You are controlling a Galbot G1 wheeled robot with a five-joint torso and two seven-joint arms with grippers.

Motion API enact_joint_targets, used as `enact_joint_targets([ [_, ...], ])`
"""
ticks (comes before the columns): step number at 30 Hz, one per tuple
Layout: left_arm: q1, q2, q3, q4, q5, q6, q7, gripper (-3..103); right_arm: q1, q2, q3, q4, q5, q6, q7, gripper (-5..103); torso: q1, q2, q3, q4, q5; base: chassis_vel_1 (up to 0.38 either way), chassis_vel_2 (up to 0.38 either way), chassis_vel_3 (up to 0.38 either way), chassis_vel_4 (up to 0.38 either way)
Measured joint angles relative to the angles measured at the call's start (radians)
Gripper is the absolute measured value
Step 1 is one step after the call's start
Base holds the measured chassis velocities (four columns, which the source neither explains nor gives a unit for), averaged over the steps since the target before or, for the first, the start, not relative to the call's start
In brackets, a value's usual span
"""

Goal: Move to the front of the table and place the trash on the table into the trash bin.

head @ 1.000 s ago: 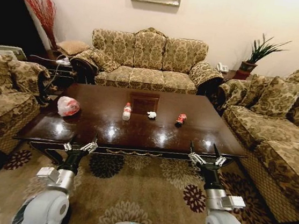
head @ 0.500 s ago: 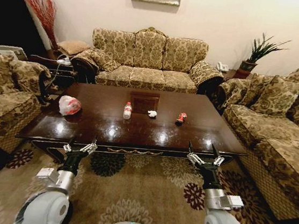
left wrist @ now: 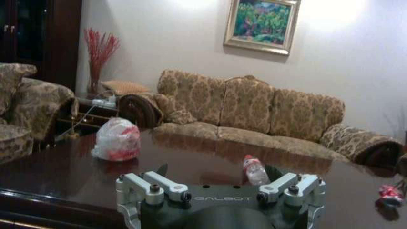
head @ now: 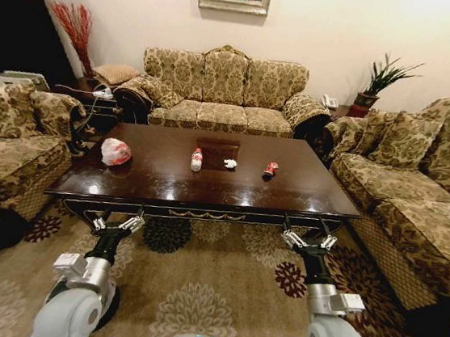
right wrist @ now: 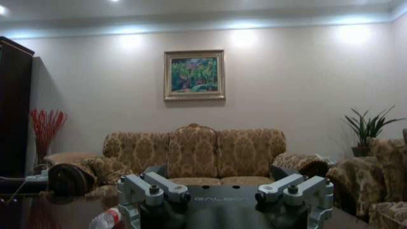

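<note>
Left hand and right hand both spread, holding nothing, well above the carpet just short of the table front edge. On the table: bag bundle far left, bottle on its side mid, paper wad beside it, red wrapper right. Sofa behind.
</note>
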Motion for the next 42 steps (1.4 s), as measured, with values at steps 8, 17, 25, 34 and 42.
enact_joint_targets([
  [8, 0.008, -0.004, -0.003, 0.009, 0.006, -0.002, 0.0, 100, 0.01, -0.003, -0.002, -0.013, 0.005, 0.004, 0.004, 100, -0.001, 0.0, 0.0, 0.0, 0.0001, 0.052, 0.055, -0.052, -0.069],
  [17, 0.008, -0.008, -0.001, 0.008, 0.011, -0.001, -0.001, 100, 0.018, -0.007, 0.001, -0.022, 0.018, 0.007, 0.003, 100, -0.001, 0.0, 0.0, 0.0001, -0.0002, 0.191, 0.169, -0.168, -0.175],
  [25, 0.019, 0.019, -0.024, 0.031, 0.002, -0.001, -0.003, 100, 0.018, -0.001, -0.007, -0.024, 0.036, 0.01, 0.003, 100, -0.001, 0.0, -0.001, 0.0001, -0.0012, 0.228, 0.223, -0.233, -0.238],
  [34, 0.148, 0.201, -0.16, 0.09, -0.047, 0.021, 0.025, 100, -0.056, -0.009, 0.02, 0.035, 0.014, -0.035, 0.022, 100, -0.001, 0.0, 0.0, -0.0003, 0.0003, 0.029, 0.031, -0.024, -0.026],
  [42, 0.354, 0.278, -0.247, 0.218, -0.025, 0.05, 0.055, 100, -0.056, 0.019, 0.027, 0.023, 0.081, -0.042, 0.025, 100, -0.001, 0.0, -0.001, 0.0004, -0.0008, -0.028, -0.018, 0.008, 0.005],
])
